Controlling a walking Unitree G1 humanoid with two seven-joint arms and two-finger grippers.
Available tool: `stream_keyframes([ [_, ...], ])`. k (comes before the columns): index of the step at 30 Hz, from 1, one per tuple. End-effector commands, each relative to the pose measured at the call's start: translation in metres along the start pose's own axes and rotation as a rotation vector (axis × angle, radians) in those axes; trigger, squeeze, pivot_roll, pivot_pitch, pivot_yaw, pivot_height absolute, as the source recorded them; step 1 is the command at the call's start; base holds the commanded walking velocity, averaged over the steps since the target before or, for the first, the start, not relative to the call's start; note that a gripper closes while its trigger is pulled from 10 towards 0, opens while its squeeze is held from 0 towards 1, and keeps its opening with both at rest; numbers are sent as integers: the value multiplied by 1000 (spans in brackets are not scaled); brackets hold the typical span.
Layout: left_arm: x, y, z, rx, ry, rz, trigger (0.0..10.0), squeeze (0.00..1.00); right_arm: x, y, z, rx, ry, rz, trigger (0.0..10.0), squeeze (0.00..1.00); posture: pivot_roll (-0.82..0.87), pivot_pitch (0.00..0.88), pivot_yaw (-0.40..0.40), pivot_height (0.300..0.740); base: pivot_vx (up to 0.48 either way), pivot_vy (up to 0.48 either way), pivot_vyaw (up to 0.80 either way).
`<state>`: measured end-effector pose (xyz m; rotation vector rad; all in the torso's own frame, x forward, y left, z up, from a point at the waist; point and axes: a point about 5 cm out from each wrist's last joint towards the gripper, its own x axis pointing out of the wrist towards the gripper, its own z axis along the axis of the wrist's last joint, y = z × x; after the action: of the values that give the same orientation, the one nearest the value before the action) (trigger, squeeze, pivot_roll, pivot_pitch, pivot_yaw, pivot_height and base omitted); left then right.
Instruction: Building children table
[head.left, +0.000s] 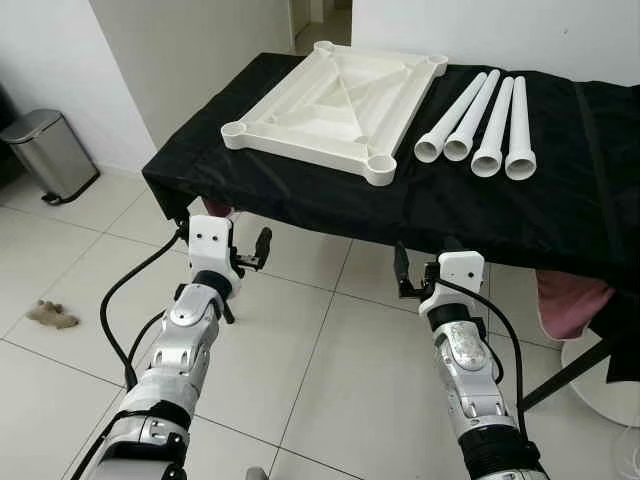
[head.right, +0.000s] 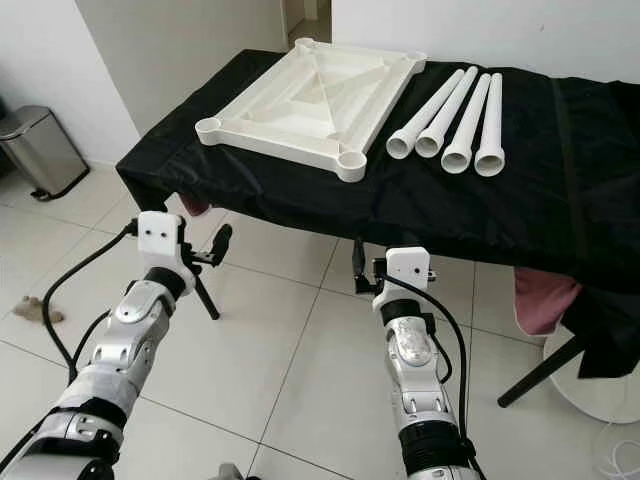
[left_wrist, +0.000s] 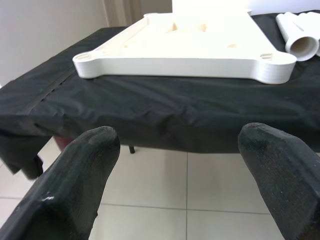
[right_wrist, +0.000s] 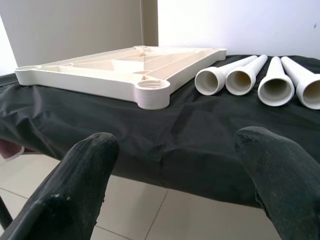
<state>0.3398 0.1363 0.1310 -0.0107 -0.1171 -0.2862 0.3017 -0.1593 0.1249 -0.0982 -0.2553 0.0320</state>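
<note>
A white plastic tabletop (head.left: 335, 95) lies upside down on a table under a black cloth (head.left: 300, 195), with round sockets at its corners. To its right lie several white tube legs (head.left: 480, 125) side by side, their open ends facing me. My left gripper (left_wrist: 180, 145) is open in front of the table's near edge, below the tabletop's near left corner, and holds nothing. My right gripper (right_wrist: 177, 145) is open too, low before the table edge, facing the near right socket (right_wrist: 151, 90) and the legs (right_wrist: 260, 82). Neither gripper touches anything.
A steel pedal bin (head.left: 50, 150) stands by the left wall. A brown scrap (head.left: 52, 315) lies on the tiled floor at the left. Under the table at the right are a pink cloth (head.left: 570, 300), a black slanted table leg (head.left: 560, 375) and a white round base (head.left: 610, 375).
</note>
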Motion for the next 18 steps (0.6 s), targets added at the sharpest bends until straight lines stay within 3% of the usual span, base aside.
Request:
stream_keyframes([
  [1,-2,0,-5,8,18,-34,10000,0,0,0,-3,4,13,-6,10000,0,-80,0,117,740,0,0,0],
  [7,-4,3,-5,17,30,-33,10000,0,8,-2,0,2,-5,-25,10000,0,-87,0,157,740,0,0,0],
  [11,1,-6,-8,14,42,-75,10000,0,7,-9,1,-10,-12,-64,10000,0,-118,0,185,740,0,0,0],
  [18,8,-10,-3,23,15,-81,10000,0,9,-10,2,-12,-14,-58,10000,0,-95,0,139,740,0,0,0],
])
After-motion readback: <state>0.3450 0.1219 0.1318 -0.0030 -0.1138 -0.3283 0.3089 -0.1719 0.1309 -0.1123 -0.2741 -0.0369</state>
